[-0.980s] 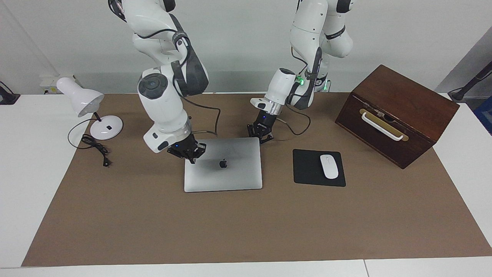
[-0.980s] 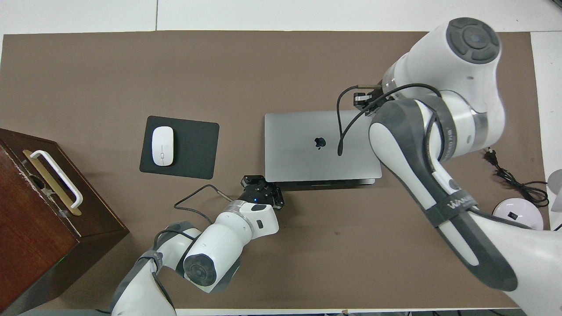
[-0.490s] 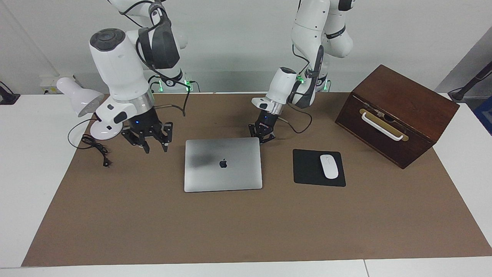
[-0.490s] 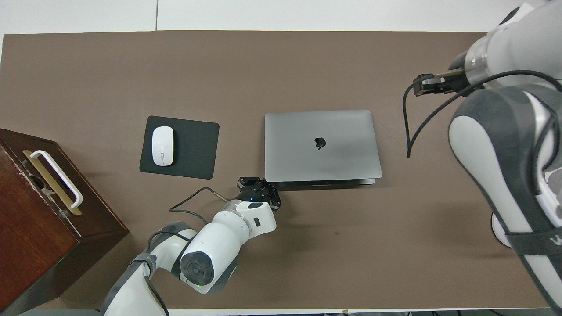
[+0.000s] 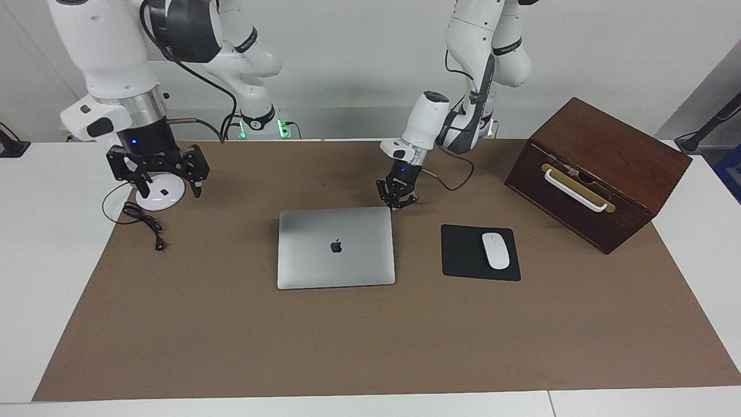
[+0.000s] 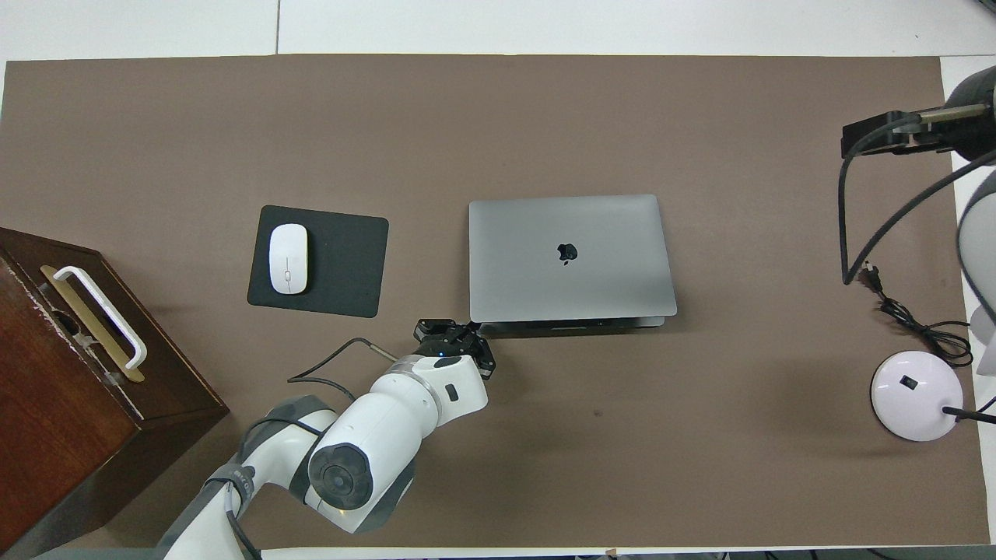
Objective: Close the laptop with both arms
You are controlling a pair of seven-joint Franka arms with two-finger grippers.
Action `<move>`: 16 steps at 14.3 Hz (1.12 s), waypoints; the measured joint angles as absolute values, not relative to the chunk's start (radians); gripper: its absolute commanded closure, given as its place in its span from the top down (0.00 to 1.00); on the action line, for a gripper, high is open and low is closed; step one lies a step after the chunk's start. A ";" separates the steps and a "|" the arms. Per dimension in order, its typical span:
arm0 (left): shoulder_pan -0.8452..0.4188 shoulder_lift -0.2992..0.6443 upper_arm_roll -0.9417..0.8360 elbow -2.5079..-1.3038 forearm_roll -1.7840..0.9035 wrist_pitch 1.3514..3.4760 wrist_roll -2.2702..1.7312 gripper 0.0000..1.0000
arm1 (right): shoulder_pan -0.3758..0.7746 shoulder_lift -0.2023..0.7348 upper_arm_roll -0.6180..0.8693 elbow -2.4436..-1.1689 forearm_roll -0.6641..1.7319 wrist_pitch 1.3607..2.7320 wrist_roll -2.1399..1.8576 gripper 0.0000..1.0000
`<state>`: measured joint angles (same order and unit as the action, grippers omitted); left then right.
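Observation:
The silver-grey laptop (image 5: 336, 246) lies shut and flat on the brown mat, its apple logo facing up; it also shows in the overhead view (image 6: 572, 257). My left gripper (image 5: 397, 202) is low beside the laptop's corner nearest the robots, toward the left arm's end; it also shows in the overhead view (image 6: 455, 342). It holds nothing. My right gripper (image 5: 157, 176) is open and empty, raised toward the right arm's end of the table, well away from the laptop.
A black mouse pad (image 5: 463, 255) with a white mouse (image 5: 496, 250) lies beside the laptop toward the left arm's end. A brown wooden box (image 5: 596, 174) stands past it. A white lamp base (image 5: 160, 194) and black cord (image 5: 142, 223) are at the right arm's end.
My right gripper has left the laptop's lid, swung toward its own end of the table and risen higher. My left gripper has barely moved. The laptop lies still.

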<state>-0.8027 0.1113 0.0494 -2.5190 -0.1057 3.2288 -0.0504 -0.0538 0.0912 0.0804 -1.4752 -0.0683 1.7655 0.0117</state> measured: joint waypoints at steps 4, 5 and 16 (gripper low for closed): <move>-0.791 0.003 0.054 -2.519 -0.106 3.067 -0.056 0.00 | -0.072 0.033 0.069 -1.473 -0.070 1.760 -0.017 1.00; -0.790 -0.016 0.055 -2.519 -0.106 3.037 -0.062 0.00 | -0.073 0.026 0.065 -1.473 -0.070 1.753 -0.026 1.00; -0.635 -0.257 0.065 -2.368 -0.106 2.468 -0.079 0.00 | -0.073 -0.003 0.022 -1.475 -0.060 1.632 -0.021 1.00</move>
<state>-0.6346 -0.2572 0.0654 -2.3683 -0.1059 2.4684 -0.0790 -0.0726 -0.0030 0.0216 -1.4746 -0.0603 1.6323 -0.0213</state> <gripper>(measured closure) 0.991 0.000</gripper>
